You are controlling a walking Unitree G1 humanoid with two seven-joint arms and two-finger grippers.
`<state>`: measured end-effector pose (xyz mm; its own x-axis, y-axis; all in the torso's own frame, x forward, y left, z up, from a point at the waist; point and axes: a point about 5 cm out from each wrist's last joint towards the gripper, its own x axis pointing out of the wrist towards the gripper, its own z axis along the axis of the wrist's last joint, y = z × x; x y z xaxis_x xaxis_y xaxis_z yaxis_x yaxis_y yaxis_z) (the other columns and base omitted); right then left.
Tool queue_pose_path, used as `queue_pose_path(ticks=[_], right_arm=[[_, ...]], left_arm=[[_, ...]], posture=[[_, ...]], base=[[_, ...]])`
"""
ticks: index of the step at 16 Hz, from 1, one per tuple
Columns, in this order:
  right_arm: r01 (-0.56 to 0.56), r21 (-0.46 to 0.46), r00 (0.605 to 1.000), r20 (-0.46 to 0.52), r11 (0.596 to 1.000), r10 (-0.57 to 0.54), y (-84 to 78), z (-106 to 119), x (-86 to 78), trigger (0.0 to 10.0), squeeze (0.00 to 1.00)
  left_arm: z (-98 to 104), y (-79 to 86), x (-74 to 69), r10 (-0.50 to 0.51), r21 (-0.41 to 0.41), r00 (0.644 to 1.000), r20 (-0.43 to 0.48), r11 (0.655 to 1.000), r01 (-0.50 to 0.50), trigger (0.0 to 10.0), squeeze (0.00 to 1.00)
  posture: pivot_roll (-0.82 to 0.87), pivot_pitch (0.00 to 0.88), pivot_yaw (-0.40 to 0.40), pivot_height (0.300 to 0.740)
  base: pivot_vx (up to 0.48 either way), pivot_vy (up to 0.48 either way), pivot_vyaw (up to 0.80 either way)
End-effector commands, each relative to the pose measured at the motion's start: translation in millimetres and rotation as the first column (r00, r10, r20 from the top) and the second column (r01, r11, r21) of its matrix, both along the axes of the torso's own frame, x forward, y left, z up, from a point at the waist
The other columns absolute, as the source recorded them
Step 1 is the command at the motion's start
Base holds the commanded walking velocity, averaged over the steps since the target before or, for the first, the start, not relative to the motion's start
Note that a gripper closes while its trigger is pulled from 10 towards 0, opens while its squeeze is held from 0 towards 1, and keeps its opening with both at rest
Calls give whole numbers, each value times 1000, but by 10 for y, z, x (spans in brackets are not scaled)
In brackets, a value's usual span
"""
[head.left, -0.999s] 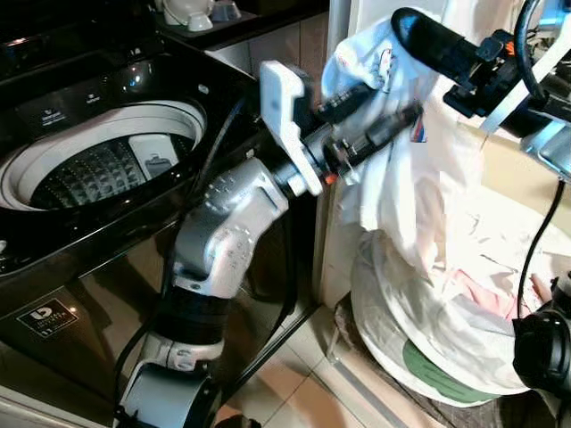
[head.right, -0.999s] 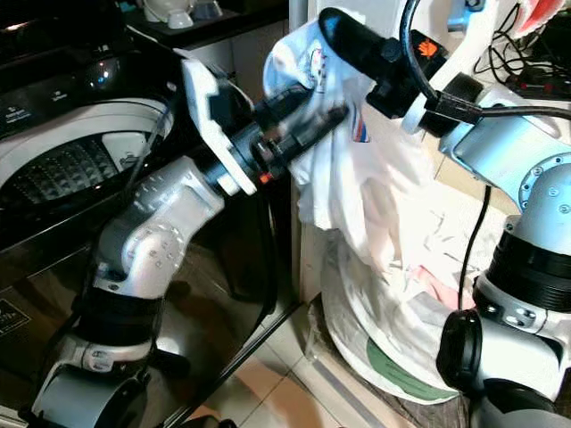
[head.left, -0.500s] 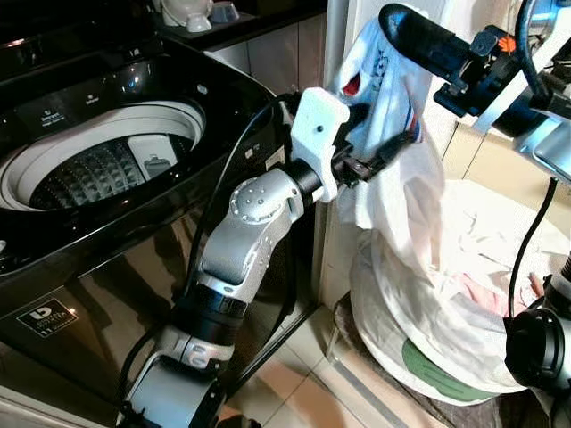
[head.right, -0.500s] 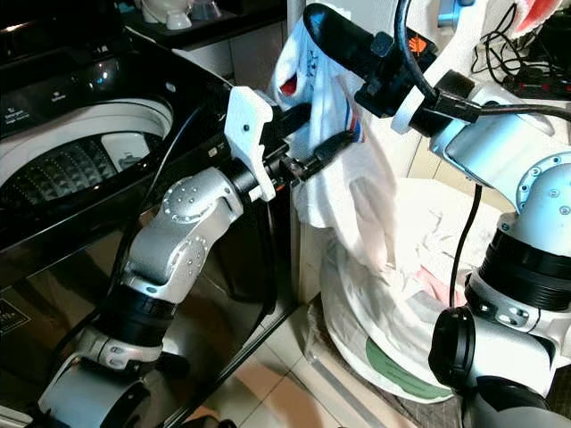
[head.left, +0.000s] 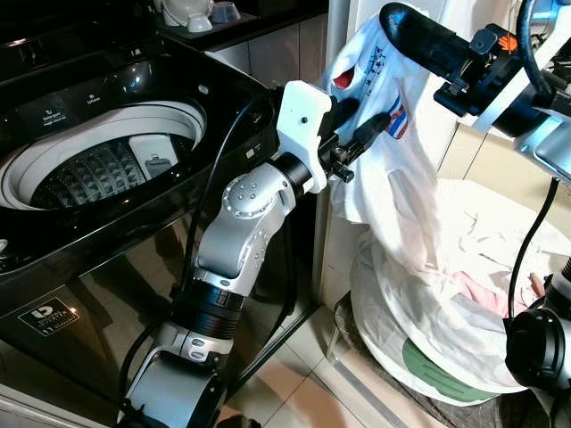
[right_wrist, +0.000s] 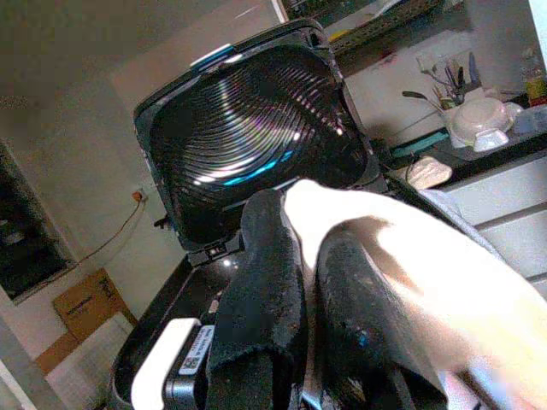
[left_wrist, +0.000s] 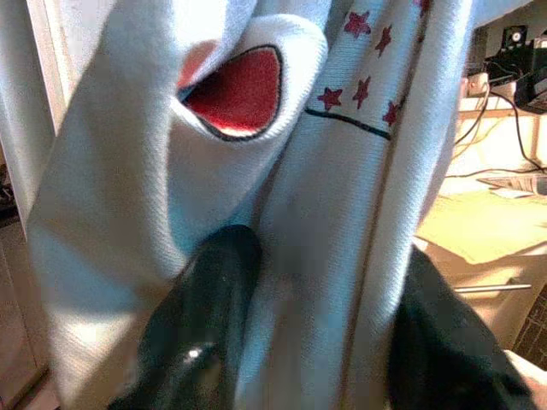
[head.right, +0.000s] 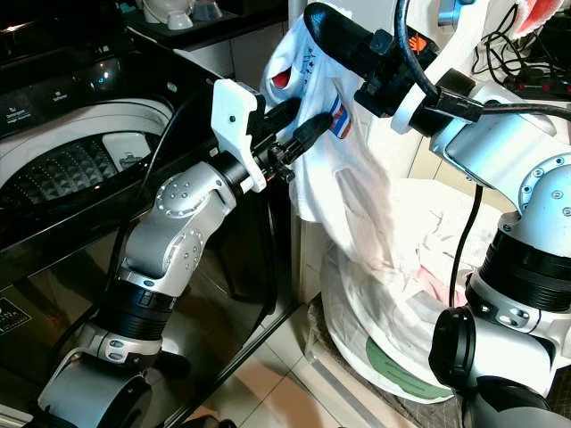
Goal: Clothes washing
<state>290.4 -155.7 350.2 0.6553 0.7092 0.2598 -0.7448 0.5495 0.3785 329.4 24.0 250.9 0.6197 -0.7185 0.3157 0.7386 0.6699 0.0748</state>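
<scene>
An open top-loading washing machine (head.left: 98, 169) stands at the robot's left, a white laundry bag (head.left: 428, 339) on the floor beside it; above the bag hangs a white shirt (head.left: 393, 196) with a red printed patch and star print, pinched at its top by the right gripper (head.left: 401, 22), its folds between the left gripper (head.left: 361, 143) fingers (left_wrist: 201, 342), parted around the cloth

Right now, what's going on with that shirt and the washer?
The right gripper is shut on a white printed garment, holding it high above the white laundry bag on the floor. The left gripper reaches into the hanging cloth, its fingers open with a fold between them. The black top-loading washing machine stands on the robot's left with its lid up and its drum open.
</scene>
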Motion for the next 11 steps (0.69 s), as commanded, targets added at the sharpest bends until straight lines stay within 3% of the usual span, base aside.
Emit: queue_pose_path(ticks=[1, 11], right_arm=[[-14, -10, 999, 42, 1000, 14, 21, 57, -68, 0, 0], [9, -18, 999, 39, 1000, -8, 30, 43, -51, 0, 0]], left_arm=[[12, 31, 20, 5, -1, 1000, 6, 1000, -5, 0, 0], [41, 103, 56, -7, -8, 1000, 13, 1000, 7, 0, 0]], posture=[[-135, 0, 40, 740], [-132, 0, 48, 740]], base=[[0, 0, 0], [0, 0, 0]])
